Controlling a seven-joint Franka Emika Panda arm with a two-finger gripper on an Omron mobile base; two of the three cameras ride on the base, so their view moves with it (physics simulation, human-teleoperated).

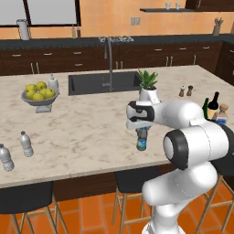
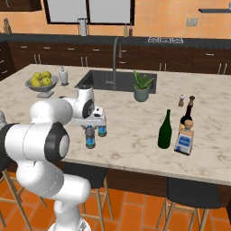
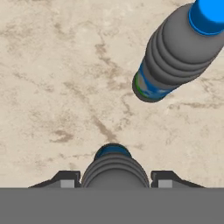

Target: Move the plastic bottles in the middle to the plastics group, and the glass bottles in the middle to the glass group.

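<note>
- The gripper (image 3: 113, 179) hangs straight down over the near edge of the marble island counter (image 1: 91, 132), with one blue-capped plastic bottle (image 3: 113, 168) standing upright between its two fingertips (image 3: 65, 180).
- Seen from the hand camera, the bottle's ribbed shoulder sits centred in the gap, a dark fingertip just beside it on either side. The jaws look part-way closed around it; whether the pads already press on the plastic I cannot tell.
- The bottle's long axis is vertical, in line with the hand's approach, so the grasp comes from above across the body.
- The second blue-capped plastic bottle (image 3: 175, 57) stands just beside the first, apart from the fingers, a little farther in from the counter's near edge in the right base view.
- The two pale water bottles (image 1: 16, 150) stand near the counter's left near corner, well apart from the gripper; my judgement is that the carry must run leftward along the near edge.
- The green wine bottle (image 2: 165, 129) stands beside the tan-labelled dark bottle (image 2: 186, 118) and the cork-stoppered blue-labelled bottle (image 2: 184, 140), toward the right end.
</note>
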